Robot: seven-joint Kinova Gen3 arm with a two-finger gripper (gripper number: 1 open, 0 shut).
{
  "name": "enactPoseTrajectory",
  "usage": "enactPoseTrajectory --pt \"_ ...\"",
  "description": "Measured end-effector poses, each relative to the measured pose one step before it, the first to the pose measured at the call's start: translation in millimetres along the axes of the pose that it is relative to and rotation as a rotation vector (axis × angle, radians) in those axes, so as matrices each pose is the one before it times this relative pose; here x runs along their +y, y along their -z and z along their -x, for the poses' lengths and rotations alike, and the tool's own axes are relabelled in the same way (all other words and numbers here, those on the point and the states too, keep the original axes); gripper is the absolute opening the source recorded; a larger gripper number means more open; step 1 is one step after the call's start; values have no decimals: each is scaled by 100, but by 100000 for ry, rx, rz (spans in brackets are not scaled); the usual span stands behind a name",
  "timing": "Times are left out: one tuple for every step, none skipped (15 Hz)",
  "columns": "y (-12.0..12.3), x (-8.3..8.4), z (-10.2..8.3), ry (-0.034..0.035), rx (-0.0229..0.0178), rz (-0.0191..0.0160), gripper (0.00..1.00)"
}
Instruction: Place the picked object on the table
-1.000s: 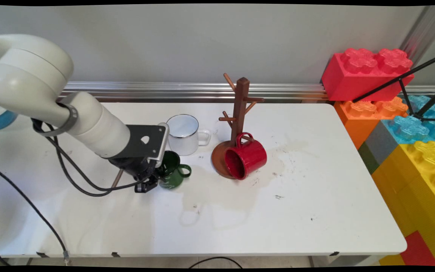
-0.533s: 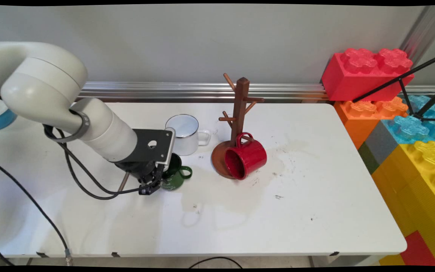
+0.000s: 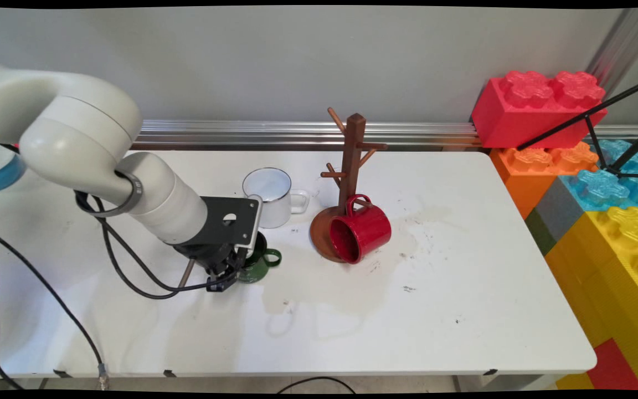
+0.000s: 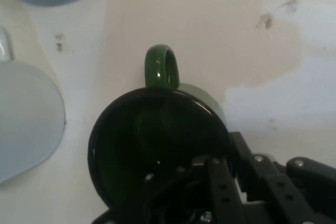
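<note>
jaws (image 3: 229, 277) half hide green mug (image 3: 258, 265) at its rim; grip cannot be told.

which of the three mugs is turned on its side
The red mug, hanging by its handle from a low peg of the wooden mug tree. The white mug and green mug stand upright.

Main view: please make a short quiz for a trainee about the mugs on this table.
1. True or false: the red mug at the wooden mug tree has its mouth turned sideways, not up.
2. Which mug is nearest the end effector? A white enamel mug; B green mug; C red mug.
3. How many mugs are in the main view?
Key: 1 true; 2 B; 3 three.
</note>
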Motion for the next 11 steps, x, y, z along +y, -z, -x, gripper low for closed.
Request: enactPoseTrajectory --pt "-115 55 -67 91 -141 201 0" --pt "-123 62 -117 109 4 256 100" --pt "-64 32 -79 93 58 128 100" --pt "-44 17 -38 111 -32 75 100" --pt "-55 33 -42 217 35 129 100" --pt "-61 28 -40 304 -39 191 100" --pt "-30 24 -59 322 218 272 100" --pt "19 39 -1 384 142 215 100" --pt "59 10 -9 407 274 206 100" --pt "146 -58 -12 486 392 64 100" --pt "126 -54 -5 388 284 135 100"
